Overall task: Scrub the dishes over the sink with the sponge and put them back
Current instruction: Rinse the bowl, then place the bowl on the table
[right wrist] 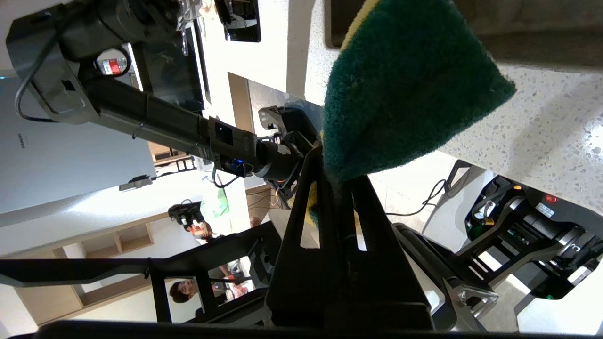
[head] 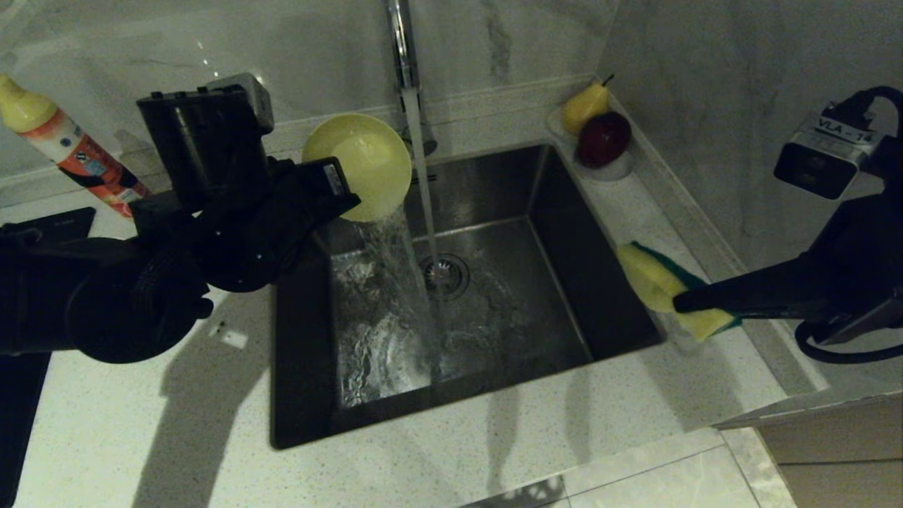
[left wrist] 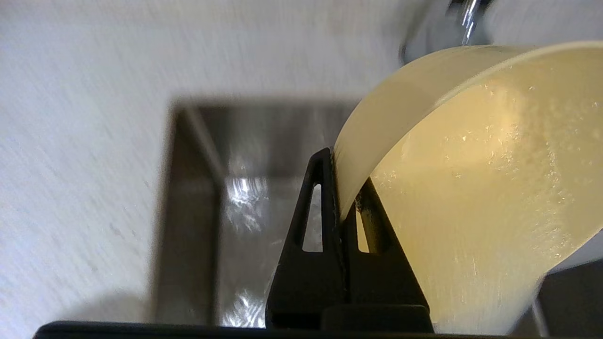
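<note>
My left gripper (head: pixel 344 199) is shut on the rim of a yellow bowl (head: pixel 363 166), one of the dishes. It holds the bowl tipped over the back left of the steel sink (head: pixel 564 233). Water spills from the bowl into the basin. In the left wrist view one finger lies inside the bowl (left wrist: pixel 471 188) and one outside, with the left gripper (left wrist: pixel 344 174) pinching the wall. My right gripper (head: pixel 681 303) is shut on the yellow and green sponge (head: pixel 652 282), above the counter at the sink's right rim. The sponge (right wrist: pixel 405 84) shows its green side above the right gripper (right wrist: pixel 337 176).
The chrome tap (head: pixel 401 42) runs a stream onto the drain strainer (head: pixel 444 274). A white fruit dish (head: pixel 621 168) with a pear and a red apple stands at the back right corner. A bottle (head: pixel 63 148) leans at the far left, by a black hob (head: pixel 49 226).
</note>
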